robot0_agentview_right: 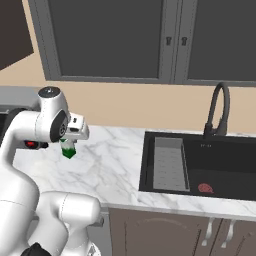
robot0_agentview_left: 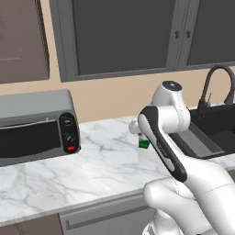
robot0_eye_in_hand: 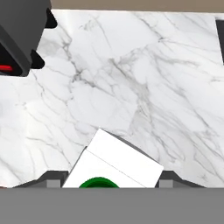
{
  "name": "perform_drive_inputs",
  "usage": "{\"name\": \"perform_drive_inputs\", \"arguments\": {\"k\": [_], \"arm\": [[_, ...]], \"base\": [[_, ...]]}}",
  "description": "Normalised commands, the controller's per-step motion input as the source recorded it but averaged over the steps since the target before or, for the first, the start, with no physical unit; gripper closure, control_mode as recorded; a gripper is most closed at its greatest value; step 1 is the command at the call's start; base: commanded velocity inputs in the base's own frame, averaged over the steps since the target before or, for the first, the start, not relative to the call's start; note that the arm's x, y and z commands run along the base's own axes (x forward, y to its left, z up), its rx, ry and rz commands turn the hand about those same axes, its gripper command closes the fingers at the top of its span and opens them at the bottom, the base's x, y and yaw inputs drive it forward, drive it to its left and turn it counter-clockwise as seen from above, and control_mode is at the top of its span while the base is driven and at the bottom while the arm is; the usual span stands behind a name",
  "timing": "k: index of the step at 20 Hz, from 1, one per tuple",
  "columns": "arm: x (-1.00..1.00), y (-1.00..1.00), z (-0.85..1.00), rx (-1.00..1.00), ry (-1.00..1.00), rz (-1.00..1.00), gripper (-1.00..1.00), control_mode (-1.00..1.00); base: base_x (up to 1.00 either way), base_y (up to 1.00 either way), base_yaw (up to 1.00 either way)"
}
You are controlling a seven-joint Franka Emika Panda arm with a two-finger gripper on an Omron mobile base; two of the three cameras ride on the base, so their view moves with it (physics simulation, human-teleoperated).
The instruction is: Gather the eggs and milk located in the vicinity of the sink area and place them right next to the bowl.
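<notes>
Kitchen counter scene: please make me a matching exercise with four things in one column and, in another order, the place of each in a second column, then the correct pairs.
Things:
1. milk
2. flat red round thing
3. toaster oven
4. faucet

Places:
A. on the bottom of the black sink
B. between the fingers of the gripper, above the marble counter
C. behind the sink, by the wall
D. on the counter, far from the sink

Pairs: 1-B, 2-A, 3-D, 4-C
</notes>
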Motion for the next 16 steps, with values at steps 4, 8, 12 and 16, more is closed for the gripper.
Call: {"name": "perform_drive_inputs", "arguments": {"k": [4, 8, 12, 16], "arm": [[0.00, 0.00, 0.00, 0.00, 0.00, 0.00, 1.00, 1.00], [0.00, 0.00, 0.00, 0.00, 0.00, 0.00, 1.00, 1.00], [0.00, 0.00, 0.00, 0.00, 0.00, 0.00, 1.00, 1.00], [0.00, 0.00, 0.00, 0.00, 0.00, 0.00, 1.00, 1.00]], "base": [[-0.58, -0.21, -0.09], [0.04, -0.76, 0.00], [0.04, -1.00, -0.03], [0.01, -1.00, -0.11]]}}
